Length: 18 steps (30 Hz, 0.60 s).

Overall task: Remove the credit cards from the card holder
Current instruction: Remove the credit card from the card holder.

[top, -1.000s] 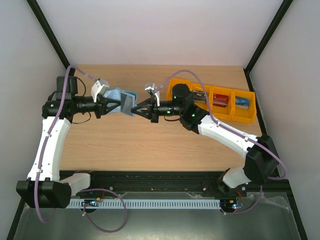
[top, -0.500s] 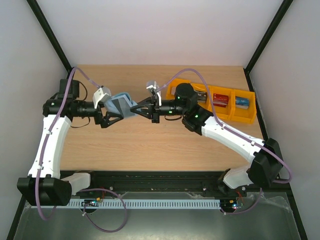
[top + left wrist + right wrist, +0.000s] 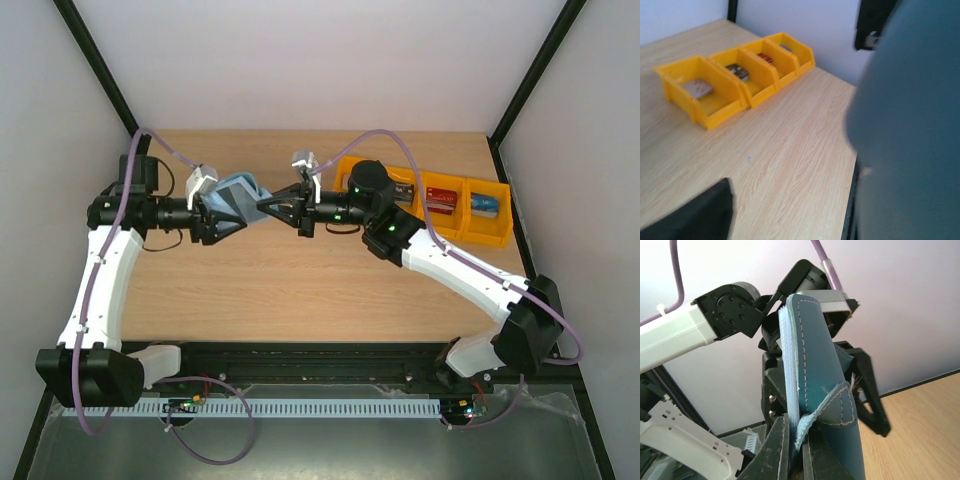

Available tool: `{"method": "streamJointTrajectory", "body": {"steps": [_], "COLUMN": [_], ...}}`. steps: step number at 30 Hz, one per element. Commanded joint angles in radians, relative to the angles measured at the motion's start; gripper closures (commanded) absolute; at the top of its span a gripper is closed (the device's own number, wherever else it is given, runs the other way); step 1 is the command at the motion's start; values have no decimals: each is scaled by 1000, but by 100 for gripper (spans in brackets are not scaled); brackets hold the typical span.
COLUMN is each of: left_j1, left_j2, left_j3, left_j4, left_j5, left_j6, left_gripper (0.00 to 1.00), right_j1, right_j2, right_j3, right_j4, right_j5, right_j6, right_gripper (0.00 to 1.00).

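1. The holder [image 3: 240, 198] is hanging in the air over the table [image 3: 300, 290], toward 10 o'clock from the table's middle, between the two claws.
2. The right claw [image 3: 268, 204] is meeting it from the 3 o'clock side. In the right wrist view its fingers are pressing together on the pale inner edge and tab at the holder's lower end, so this claw is carrying the holder.
3. The left claw [image 3: 222, 212] is reaching in from 9 o'clock with its fingers standing wide apart, straddling the holder. Its wrist view is showing bare table between one finger and the holder, so it is clamping nothing.
4. Some cards [image 3: 441, 198] are already lying in the bins [image 3: 440, 232] at 2 o'clock, one to a compartment.
5. Judging by this, a regrip is under way, with the left claw taking a fresh hold on the holder. Whether any cards are sitting in the pockets, I cannot tell.
6. Next, the left claw is going to need to close firmly on the holder's body before the right one lets go. The right claw will then be needing a clean pinch on a card edge, pulling straight along the pocket.
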Motion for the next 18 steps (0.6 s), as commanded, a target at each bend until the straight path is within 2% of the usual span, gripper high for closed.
{"method": "streamJointTrajectory", "body": {"steps": [1, 2, 3, 4, 6, 7, 11, 13, 16, 18], "left_j1": [-11, -5, 1, 6, 9, 9, 4, -12, -42, -55], "left_j2": [-15, -17, -18, -18, -22, -24, -29, -35, -38, -36], "left_j3": [36, 28, 22, 16, 6, 4, 23, 30, 26, 18], "left_j4": [112, 135, 154, 162, 161, 150, 49, 21, 25, 63], "left_j5": [224, 218, 213, 204, 188, 177, 89, -3, -101, -149], "left_j6": [-171, -201, -221, -230, -223, -209, -70, -22, -16, -76], "left_gripper": [55, 77, 92, 97, 98, 98, 98, 98, 98, 98], "right_j1": [13, 13, 11, 6, -10, -21, -71, -94, -103, -103], "right_j2": [62, 59, 54, 45, 29, 20, -30, -55, -75, -67], "right_j3": [-3, -7, -11, -17, -29, -34, -34, -29, -7, 13], "right_j4": [-64, -62, -64, -67, -68, -72, -136, -182, -258, -295], "right_j5": [111, 99, 83, 68, 37, 19, 7, 16, 40, 36], "right_j6": [-49, -56, -68, -82, -95, -101, -146, -186, -261, -279], "right_gripper": [98, 98, 98, 98, 98, 93, 66, 54, 39, 32]}}
